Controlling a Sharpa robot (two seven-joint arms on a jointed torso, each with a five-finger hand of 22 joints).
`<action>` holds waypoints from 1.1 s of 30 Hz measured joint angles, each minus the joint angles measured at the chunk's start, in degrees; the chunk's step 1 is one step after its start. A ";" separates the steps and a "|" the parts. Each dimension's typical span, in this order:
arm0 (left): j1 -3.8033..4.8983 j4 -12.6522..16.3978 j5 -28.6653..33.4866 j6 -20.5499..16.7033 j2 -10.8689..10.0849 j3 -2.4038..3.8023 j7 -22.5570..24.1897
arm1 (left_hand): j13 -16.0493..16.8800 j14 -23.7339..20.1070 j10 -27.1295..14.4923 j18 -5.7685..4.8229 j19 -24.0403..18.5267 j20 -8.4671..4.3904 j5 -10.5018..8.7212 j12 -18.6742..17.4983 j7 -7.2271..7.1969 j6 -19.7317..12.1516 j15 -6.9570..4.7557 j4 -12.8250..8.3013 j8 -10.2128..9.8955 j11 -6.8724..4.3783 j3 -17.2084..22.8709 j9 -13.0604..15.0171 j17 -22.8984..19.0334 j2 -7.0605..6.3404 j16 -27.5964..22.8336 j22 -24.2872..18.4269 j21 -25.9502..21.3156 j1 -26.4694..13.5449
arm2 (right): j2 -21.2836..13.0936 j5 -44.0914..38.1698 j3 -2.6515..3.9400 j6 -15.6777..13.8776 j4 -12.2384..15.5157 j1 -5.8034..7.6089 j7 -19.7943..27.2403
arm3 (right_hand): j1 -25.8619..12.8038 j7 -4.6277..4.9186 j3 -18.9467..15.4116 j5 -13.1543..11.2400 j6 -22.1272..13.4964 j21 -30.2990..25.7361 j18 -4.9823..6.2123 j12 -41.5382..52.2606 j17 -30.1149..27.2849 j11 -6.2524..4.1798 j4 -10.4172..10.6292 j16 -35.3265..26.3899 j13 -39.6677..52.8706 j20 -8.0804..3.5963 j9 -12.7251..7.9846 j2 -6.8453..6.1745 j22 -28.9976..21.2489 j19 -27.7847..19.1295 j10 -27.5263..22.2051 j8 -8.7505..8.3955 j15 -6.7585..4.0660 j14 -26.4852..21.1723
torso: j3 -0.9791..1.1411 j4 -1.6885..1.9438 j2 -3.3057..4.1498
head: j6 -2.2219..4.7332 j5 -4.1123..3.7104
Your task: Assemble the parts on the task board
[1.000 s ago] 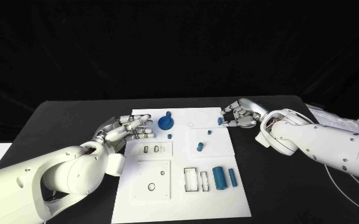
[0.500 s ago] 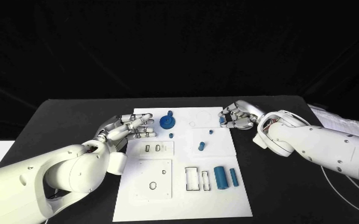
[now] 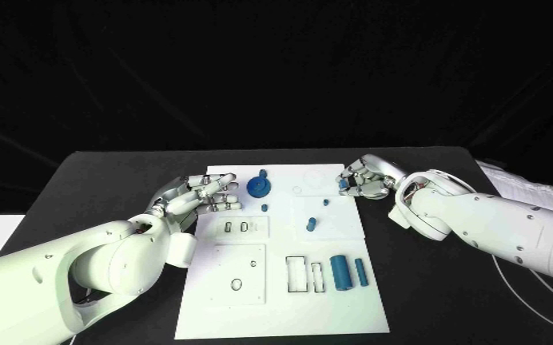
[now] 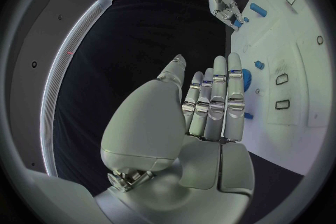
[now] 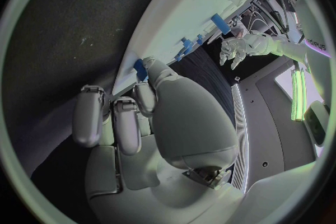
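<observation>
Blue and small, the part [image 3: 342,184] sits pinched in our right hand [image 3: 367,181] at the board's [image 3: 346,313] far right edge. Over the last second we have barely shifted that hand, so the part is not yet placed. Our left hand [image 3: 196,194] keeps hovering at the far left edge, fingers straight, close together, holding nothing. The right wrist view shows the fingertips holding the part above the table, and the head view shows the part too.
</observation>
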 measured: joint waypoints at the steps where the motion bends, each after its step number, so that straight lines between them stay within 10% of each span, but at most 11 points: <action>1: 0.00 0.00 0.00 0.00 -0.01 0.00 0.00 | 0.00 0.00 0.00 0.00 0.00 0.00 0.00 0.00 0.00 0.00 0.00 0.00 0.00 0.00 0.00 0.00 0.00 0.00 0.00 0.00 0.00 0.00 | 0.01 0.00 0.00 0.00 -0.03 0.00 0.01 | 0.00 -0.20 0.16 0.00 0.20 0.00 0.00 0.10 0.00 -0.01 -0.16 0.00 0.10 0.00 0.00 0.00 0.10 0.00 0.00 0.04 -0.14 -0.14 | 0.00 -0.02 0.00 | -0.02 0.01; 18: 0.00 0.01 -0.02 0.03 -0.08 0.00 -0.03 | 0.00 0.00 0.00 0.00 0.00 0.00 0.00 0.00 0.00 0.00 0.00 -0.16 0.00 0.00 -0.16 0.00 0.13 0.00 0.00 0.00 0.00 0.00 | -0.28 -0.58 0.00 -1.58 0.77 -0.05 0.04 | -1.09 -0.82 1.83 -1.71 1.84 0.67 0.00 1.18 -0.01 -0.04 -0.56 0.22 1.09 -0.71 0.20 1.05 1.32 0.71 0.01 0.52 -0.82 0.00 | 0.01 -0.02 0.00 | -0.08 -0.14; 33: 0.00 -2.35 -0.01 0.38 0.27 0.00 -0.03 | 0.00 0.00 0.00 0.00 0.00 0.00 0.00 0.00 0.00 0.00 0.00 -0.34 0.00 0.00 0.02 0.00 0.27 0.00 0.00 0.00 0.00 0.00 | -0.01 2.07 0.34 -6.02 12.12 1.98 -3.94 | -2.43 -0.84 2.97 -3.00 1.84 0.68 -0.01 -0.42 -0.02 -0.44 -0.80 0.22 -0.37 -0.71 0.12 2.11 0.91 0.71 0.42 0.64 -0.82 -0.01 | -0.34 0.05 -0.68 | -0.15 0.27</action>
